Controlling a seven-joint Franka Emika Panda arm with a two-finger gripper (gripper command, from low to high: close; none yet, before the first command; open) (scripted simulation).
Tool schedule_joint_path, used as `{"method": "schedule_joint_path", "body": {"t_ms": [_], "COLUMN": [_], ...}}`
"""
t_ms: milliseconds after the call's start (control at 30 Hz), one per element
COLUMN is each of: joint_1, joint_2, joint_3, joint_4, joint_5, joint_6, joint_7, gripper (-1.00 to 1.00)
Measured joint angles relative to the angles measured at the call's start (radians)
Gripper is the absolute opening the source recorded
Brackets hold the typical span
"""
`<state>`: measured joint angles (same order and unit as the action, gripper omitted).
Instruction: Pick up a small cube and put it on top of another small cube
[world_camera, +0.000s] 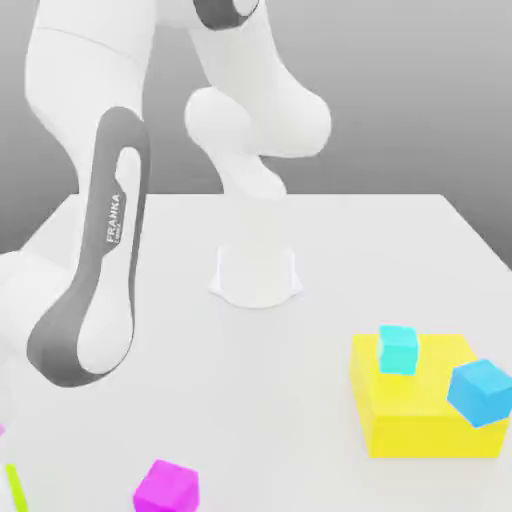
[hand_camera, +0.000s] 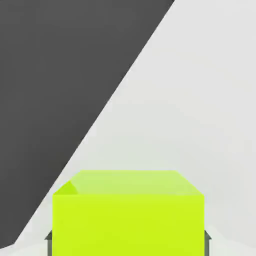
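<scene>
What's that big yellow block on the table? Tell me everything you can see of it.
The yellow block is a plain, matte, box-shaped solid, wider than tall, much bigger than the small cubes around it. It sits flat on the white table, toward the exterior view's right. A small cyan cube rests on its top near the back. A blue cube, tilted, overlaps its corner on the exterior view's right; whether they touch cannot be told.
</scene>
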<state>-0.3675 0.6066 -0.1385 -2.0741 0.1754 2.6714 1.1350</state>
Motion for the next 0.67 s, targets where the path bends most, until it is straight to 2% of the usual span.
{"method": "schedule_joint_path", "body": {"t_ms": [167,400,467,567,600,667], "joint_1": [0.028,0.171,0.191,0.195,0.195,0.195], "joint_2": [-0.134,-0.392,-0.397,-0.310,-0.292,-0.292], "joint_3": [-0.029,0.081,0.102,0.112,0.113,0.113], "joint_4": [-0.034,-0.259,-0.294,-0.302,-0.303,-0.303], "joint_5": [-0.032,-0.146,-0.158,-0.157,-0.156,-0.156], "joint_6": [-0.100,-0.124,-0.094,0.002,0.020,0.020], "joint_7": [0.017,-0.087,-0.109,-0.119,-0.120,-0.120], "gripper": [-1.00,-1.00,-1.00,-1.00,1.00,1.00]}}
